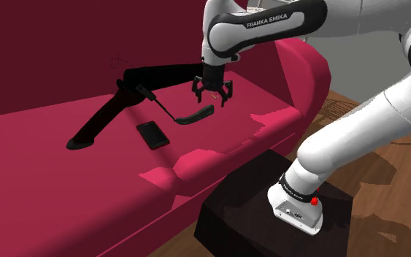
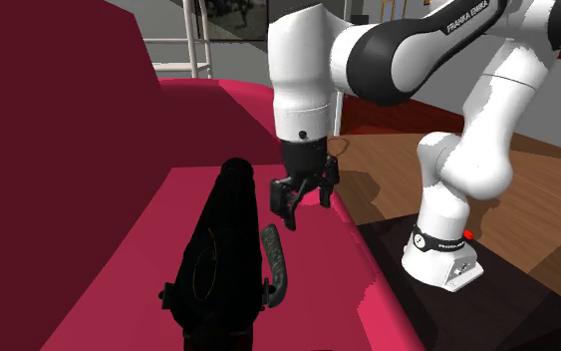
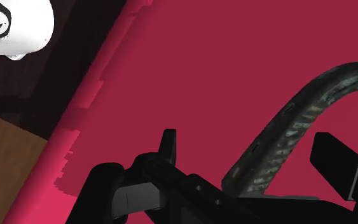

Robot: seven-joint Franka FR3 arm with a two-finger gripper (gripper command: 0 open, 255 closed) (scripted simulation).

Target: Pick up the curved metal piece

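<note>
On the shoulder view's left, a big black thing (image 1: pixel 116 109) stretches across the seat of the red sofa (image 1: pixel 50 175). Just right of it lies a flat black slab (image 1: pixel 152 134), like a small phone. Next, near the middle of the frame, comes the curved metal piece (image 1: pixel 195 115), lying flat on the sofa seat. It is dark grey, long and thin, and it bends like a banana. In the wrist view the curved metal piece (image 3: pixel 292 124) looks dull and scratchy, with little ridges along it and a round tip.

The claw (image 1: pixel 212 93) hangs just above its right end. The two black fingers (image 3: pixel 168 147) are spread wide apart, one on each side of the piece. They do not touch it and pinch nothing.

In the second exterior view the curved metal piece (image 2: pixel 276 261) sits low in the middle, right beside the big black thing (image 2: pixel 223 249), with the claw (image 2: pixel 301 199) above it. At the shoulder view's lower right, the arm stands on a dark box (image 1: pixel 255 212) on a wood floor (image 1: pixel 393 175).
</note>
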